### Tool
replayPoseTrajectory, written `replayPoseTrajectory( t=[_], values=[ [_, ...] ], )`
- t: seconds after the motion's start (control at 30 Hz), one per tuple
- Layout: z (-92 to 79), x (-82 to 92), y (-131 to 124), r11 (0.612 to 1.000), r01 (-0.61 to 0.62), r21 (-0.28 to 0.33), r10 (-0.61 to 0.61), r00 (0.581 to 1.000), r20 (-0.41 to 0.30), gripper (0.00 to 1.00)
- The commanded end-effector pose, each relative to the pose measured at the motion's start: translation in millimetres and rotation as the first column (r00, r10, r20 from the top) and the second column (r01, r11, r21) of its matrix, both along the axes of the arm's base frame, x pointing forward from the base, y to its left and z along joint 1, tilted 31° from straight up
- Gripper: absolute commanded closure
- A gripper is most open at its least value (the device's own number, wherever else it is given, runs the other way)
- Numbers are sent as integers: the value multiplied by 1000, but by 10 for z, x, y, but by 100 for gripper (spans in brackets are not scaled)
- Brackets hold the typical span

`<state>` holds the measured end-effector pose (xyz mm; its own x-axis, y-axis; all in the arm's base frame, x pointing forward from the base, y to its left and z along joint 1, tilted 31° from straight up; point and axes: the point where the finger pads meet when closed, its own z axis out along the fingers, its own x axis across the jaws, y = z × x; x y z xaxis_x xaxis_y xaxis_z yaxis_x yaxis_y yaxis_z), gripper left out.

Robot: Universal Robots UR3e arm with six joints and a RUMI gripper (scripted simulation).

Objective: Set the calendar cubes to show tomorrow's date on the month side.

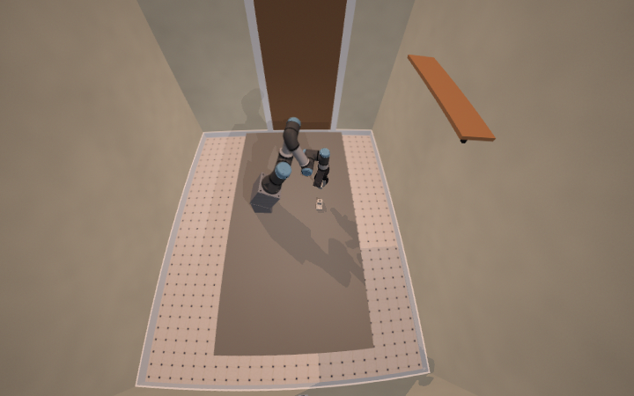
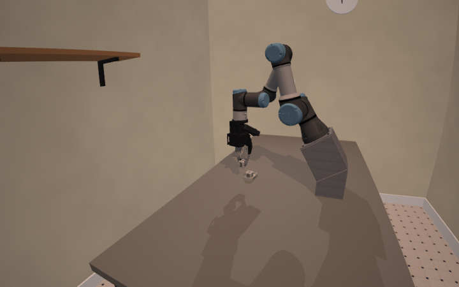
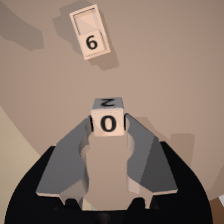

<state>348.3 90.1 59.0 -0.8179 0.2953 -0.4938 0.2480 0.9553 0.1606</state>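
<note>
One cube sits in the tray and one is still out of it, so the job looks partly done: you have the final placing left, and perhaps some turning first. Your gripper point(image 1: 321, 184) point(image 2: 242, 161) point(image 3: 108, 115) is pinching the loose cube point(image 2: 241, 164) point(image 3: 108, 124) between its two fingers, above the table point(image 1: 290, 308) point(image 2: 189, 229) point(image 3: 160, 80) and apart from the tray point(image 1: 317, 209) point(image 2: 252, 180) point(image 3: 78, 39). In the wrist view, this cube shows a bold black 0 on the face toward you and a 2 on the adjoining face. The seated cube point(image 1: 319, 203) point(image 2: 249, 174) point(image 3: 92, 43) fills one end of the tray, leaving the other end open for its partner. Its upper face reads as a 6, or a 9 if turned around; the exterior view shows what looks like a 0 on its side. You can't tell from these views which side bears the month's name or what date it shows, so whether the seated cube is already right remains uncertain. As for shapes and surfaces, both cubes are pale and smooth with crisp edges, and the tray is a shallow cream rectangle with thin raised walls. Your gripper's fingers are grey, angular wedges on a black body; the table is matte, plain brown-grey, crossed by soft arm shadows.
</note>
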Motion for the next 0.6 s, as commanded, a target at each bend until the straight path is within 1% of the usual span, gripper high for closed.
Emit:
replayPoseTrajectory(
  t=[0.0,0.2,0.33,0.43,0.5,0.57],
  values=[
    [5,0,5,985,154,79,-154,988,-8,89],
    [3,-3,9,964,234,127,-233,972,-17,89],
    [3,-4,14,940,299,166,-299,954,-28,89],
    [3,-4,14,937,305,170,-305,952,-29,89],
    [3,-5,20,907,366,207,-365,930,-42,89],
    [2,-5,22,894,390,222,-389,920,-48,89]
  ],
)
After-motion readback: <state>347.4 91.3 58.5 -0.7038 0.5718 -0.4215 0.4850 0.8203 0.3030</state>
